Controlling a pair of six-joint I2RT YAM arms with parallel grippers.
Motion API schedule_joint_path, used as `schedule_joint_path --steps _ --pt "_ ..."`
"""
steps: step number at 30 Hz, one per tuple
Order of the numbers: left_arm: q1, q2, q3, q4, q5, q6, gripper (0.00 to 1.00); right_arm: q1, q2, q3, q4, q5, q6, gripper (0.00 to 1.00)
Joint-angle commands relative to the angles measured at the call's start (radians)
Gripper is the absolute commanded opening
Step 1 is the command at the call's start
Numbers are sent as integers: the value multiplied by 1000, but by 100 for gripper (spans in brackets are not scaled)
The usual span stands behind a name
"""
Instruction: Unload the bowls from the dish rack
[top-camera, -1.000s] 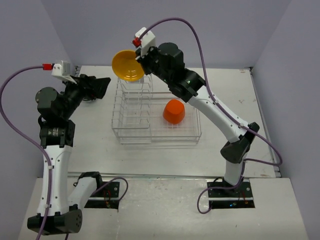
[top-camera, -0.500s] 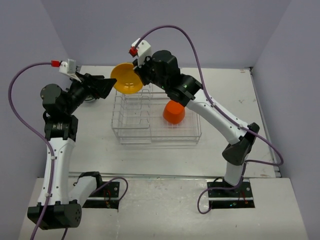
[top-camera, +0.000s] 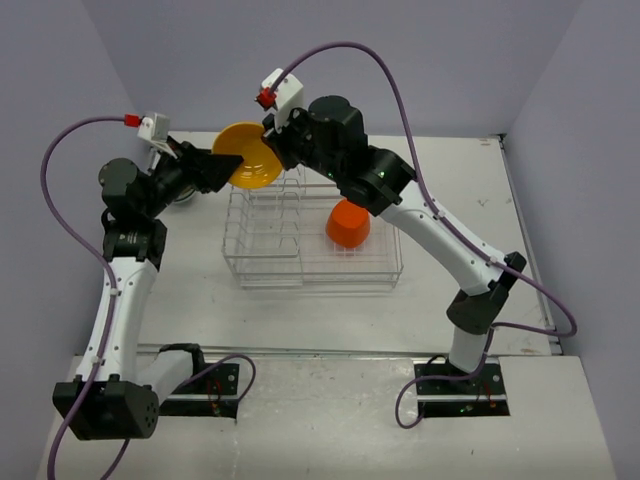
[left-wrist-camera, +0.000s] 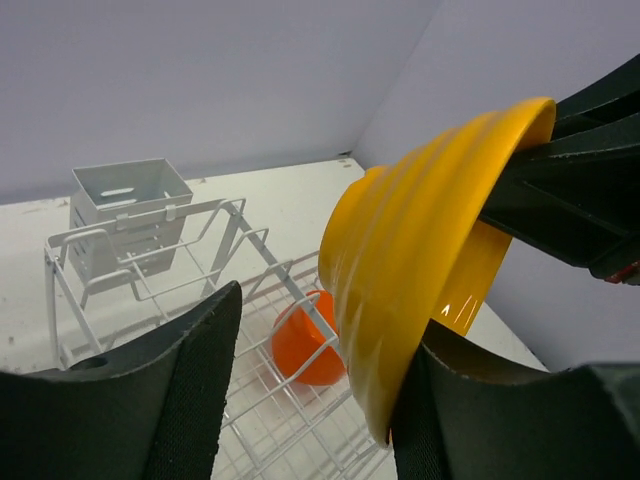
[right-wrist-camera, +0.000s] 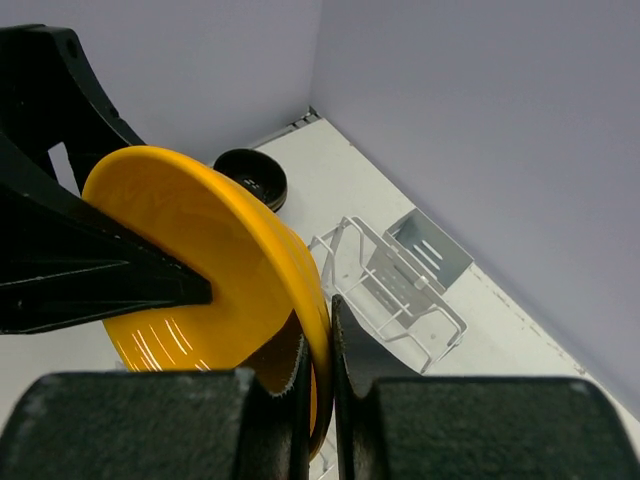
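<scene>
The yellow bowl (top-camera: 250, 156) hangs tilted in the air over the far left corner of the dish rack (top-camera: 262, 262). My right gripper (top-camera: 273, 148) is shut on its rim (right-wrist-camera: 322, 330), one finger inside and one outside. My left gripper (top-camera: 226, 166) is open and straddles the opposite rim. In the left wrist view its right finger (left-wrist-camera: 470, 420) lies against the inside of the yellow bowl (left-wrist-camera: 420, 220), while the left finger (left-wrist-camera: 190, 390) stands well off. An orange-red bowl (top-camera: 347, 223) lies upside down in the rack's low basket. A black bowl (right-wrist-camera: 251, 177) rests on the table.
A small white cutlery box (left-wrist-camera: 128, 198) hangs on the rack's far end. The rack's tall slotted section (top-camera: 265, 215) stands under the held bowl. Both arms meet above the rack's left end. Lilac walls close in the table at the back and sides.
My left arm has swung right until its jaws straddle the yellow bowl's rim, and they have narrowed. My right gripper has shifted the bowl slightly left and tilted it.
</scene>
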Motion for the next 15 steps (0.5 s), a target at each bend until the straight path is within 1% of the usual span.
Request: schedule_joint_path --steps 1,3,4,6,7,9,10,15 --pt "-16 27 7 75 7 -29 57 13 4 77 10 -24 18 0" --pt "-23 35 7 92 5 -38 52 15 10 89 -1 -30 19 0" --pt "-25 43 9 98 2 -50 47 13 13 96 -4 -28 19 0" --pt "-25 49 13 109 4 -60 40 15 21 101 -12 -27 15 0" --pt "-26 54 20 109 1 -64 29 15 21 104 -15 -25 13 0" --pt "-28 61 27 98 -5 -64 14 18 22 103 -15 -28 13 0" --pt "-28 67 36 87 -13 -60 0 19 21 100 -12 -25 12 0" --pt "-28 63 55 31 -74 -61 0 31 27 101 -13 -5 -7 0"
